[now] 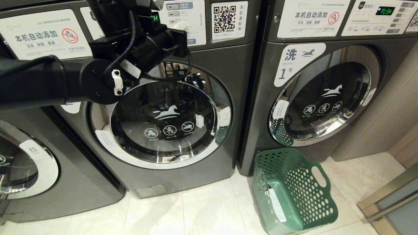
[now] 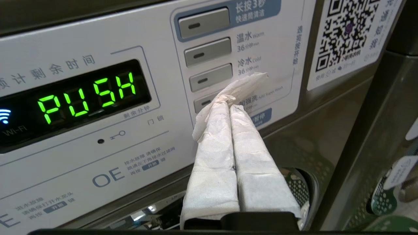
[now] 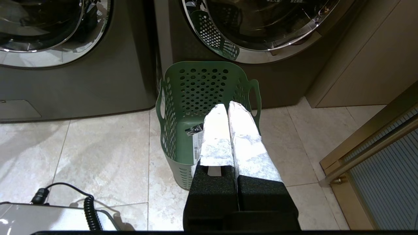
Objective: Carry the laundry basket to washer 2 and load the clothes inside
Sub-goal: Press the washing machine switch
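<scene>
The basket point(image 1: 294, 192) sits empty by the shut washer point(image 1: 163, 120); left pincer point(image 2: 243, 86), closed and empty-handed, nears the buttons point(image 2: 209, 78).

Grey washer labelled 1 point(image 1: 323, 98) stands on pale floor tiles point(image 1: 202, 212)

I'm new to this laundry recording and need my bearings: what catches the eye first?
The left pincer, shut and wrapped in white, is up at the control panel of the middle washer, beside a green PUSH display. The laundry basket stands empty on the tiled floor before the washer labelled 1. The right pincer is shut, held back from it.
</scene>
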`<state>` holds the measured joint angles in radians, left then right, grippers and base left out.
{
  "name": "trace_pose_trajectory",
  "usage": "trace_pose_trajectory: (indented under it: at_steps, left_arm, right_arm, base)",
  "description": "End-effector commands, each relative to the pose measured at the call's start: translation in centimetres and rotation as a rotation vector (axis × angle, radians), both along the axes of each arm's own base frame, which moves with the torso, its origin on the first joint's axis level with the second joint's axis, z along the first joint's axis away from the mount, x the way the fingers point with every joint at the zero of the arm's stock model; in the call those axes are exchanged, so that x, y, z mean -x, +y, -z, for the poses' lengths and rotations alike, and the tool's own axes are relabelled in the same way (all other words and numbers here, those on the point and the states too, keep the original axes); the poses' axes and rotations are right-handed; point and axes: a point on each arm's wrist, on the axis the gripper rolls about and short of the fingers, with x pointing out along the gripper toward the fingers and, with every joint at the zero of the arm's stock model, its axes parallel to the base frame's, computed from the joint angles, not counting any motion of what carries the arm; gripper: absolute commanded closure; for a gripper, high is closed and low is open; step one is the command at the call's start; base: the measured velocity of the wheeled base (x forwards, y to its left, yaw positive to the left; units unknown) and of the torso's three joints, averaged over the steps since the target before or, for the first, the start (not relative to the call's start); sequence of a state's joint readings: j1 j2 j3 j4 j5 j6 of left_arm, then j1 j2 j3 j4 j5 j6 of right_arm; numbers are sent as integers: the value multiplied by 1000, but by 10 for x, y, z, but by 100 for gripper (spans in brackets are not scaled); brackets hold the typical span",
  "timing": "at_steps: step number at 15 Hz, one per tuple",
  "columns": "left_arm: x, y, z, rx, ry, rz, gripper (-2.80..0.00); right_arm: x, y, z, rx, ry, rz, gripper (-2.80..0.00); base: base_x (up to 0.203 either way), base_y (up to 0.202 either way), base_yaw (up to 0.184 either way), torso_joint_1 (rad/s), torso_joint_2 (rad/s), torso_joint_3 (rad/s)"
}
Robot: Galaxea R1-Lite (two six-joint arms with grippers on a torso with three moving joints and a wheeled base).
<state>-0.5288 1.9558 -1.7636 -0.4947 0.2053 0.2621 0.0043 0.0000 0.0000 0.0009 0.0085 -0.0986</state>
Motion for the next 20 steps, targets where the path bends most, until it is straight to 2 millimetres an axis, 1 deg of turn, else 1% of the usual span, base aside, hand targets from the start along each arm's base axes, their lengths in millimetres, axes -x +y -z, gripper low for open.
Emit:
trace_pose_trajectory:
  at_steps: [1, 5, 10, 14, 17, 20]
  left_arm:
    - [-9, -1, 8, 0, -2, -12, 0]
    - [-16, -3, 11, 1, -4, -15, 0]
    - [-17, -3, 11, -2, -3, -17, 0]
    - [-26, 10, 10, 3, -11, -53, 0]
    - [-20, 12, 4, 8, -20, -51, 0]
    - [-7, 17, -6, 14, -31, -47, 0]
  right_arm:
    - [0, 0, 0, 1, 2, -1, 0]
    - [0, 0, 0, 1, 2, -1, 0]
    - [0, 0, 0, 0, 2, -1, 0]
    - [0, 0, 0, 0, 2, -1, 0]
    - [0, 0, 0, 1, 2, -1, 0]
    - [0, 0, 0, 0, 2, -1, 0]
  base:
    - [0, 0, 0, 0, 0, 0]
    - [0, 0, 0, 0, 0, 0]
    - [0, 0, 0, 0, 0, 0]
    - [0, 0, 0, 0, 0, 0]
    - [0, 0, 0, 0, 0, 0]
    - [0, 0, 0, 0, 0, 0]
